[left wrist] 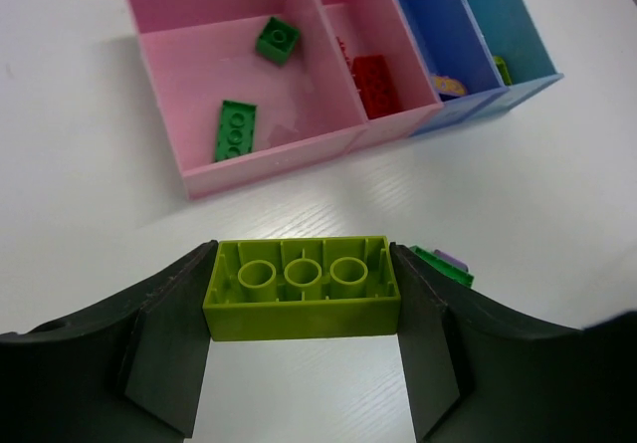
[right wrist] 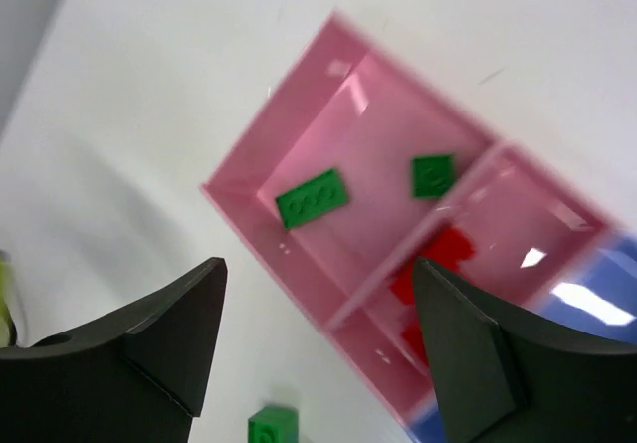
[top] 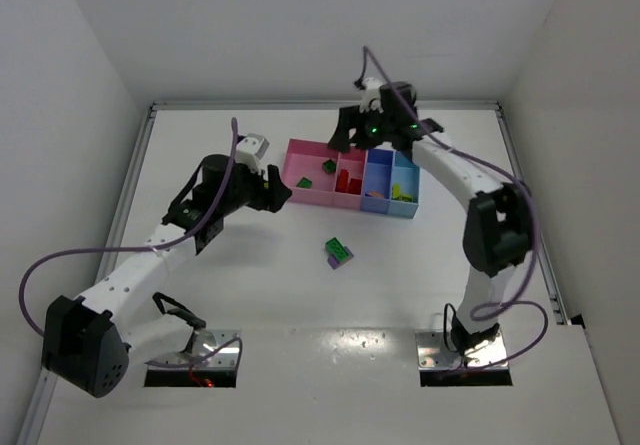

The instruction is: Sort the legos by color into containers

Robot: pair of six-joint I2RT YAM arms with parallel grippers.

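Observation:
My left gripper point(left wrist: 302, 264) is shut on a yellow-green lego point(left wrist: 302, 299), held underside up above the table just short of the containers. In the top view this gripper point(top: 278, 191) is at the left end of the wide pink bin point(top: 297, 191). That bin point(left wrist: 169, 114) holds two green legos point(left wrist: 277, 40) point(left wrist: 235, 129). The narrower pink bin point(left wrist: 343, 20) holds red legos point(left wrist: 373, 73). The dark blue bin point(left wrist: 423, 10) holds a small piece and the light blue bin point(left wrist: 508, 15) holds two. My right gripper point(right wrist: 318, 269) point(top: 352, 137) is open and empty, above the pink bins.
A green lego stacked with a purple one point(top: 338, 252) lies on the table in front of the bins; its corner shows behind my left gripper's right finger point(left wrist: 445, 263), and its green lego point(right wrist: 273, 428) shows in the right wrist view. Walls close the table on three sides.

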